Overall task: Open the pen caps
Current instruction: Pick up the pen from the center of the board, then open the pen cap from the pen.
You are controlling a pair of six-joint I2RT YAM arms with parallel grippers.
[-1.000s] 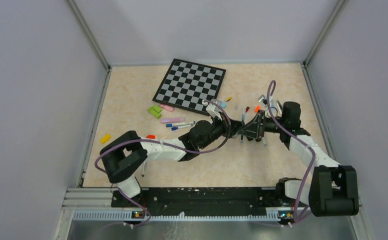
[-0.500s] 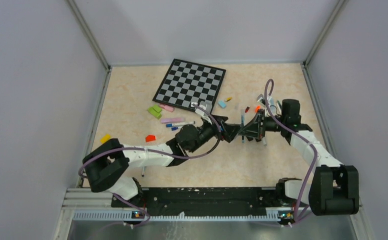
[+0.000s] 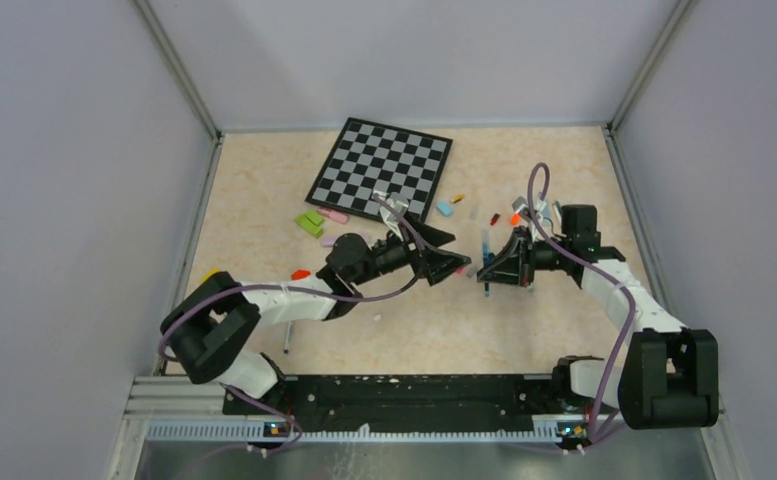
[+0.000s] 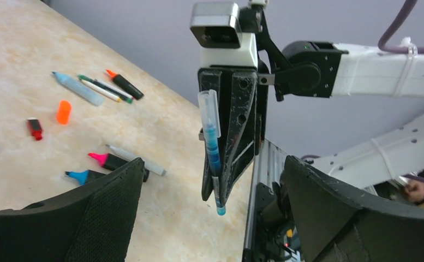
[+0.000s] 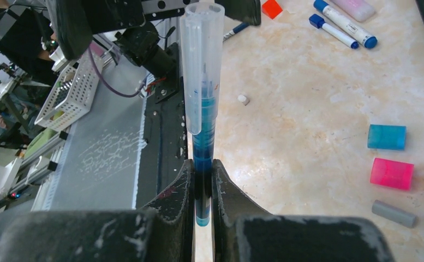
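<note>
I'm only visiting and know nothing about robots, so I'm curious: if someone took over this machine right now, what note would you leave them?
Right gripper: shut on the blue pen, held in the air; its clear cap is on.
Left gripper: open, empty, facing that pen, not touching it.
Done: several markers lie uncapped, such as the pink highlighter. Loose caps nearby include a cyan cap and a pink cap.
Left: pull off the clear cap, then deal with the blue-capped markers, which look unopened.
</note>
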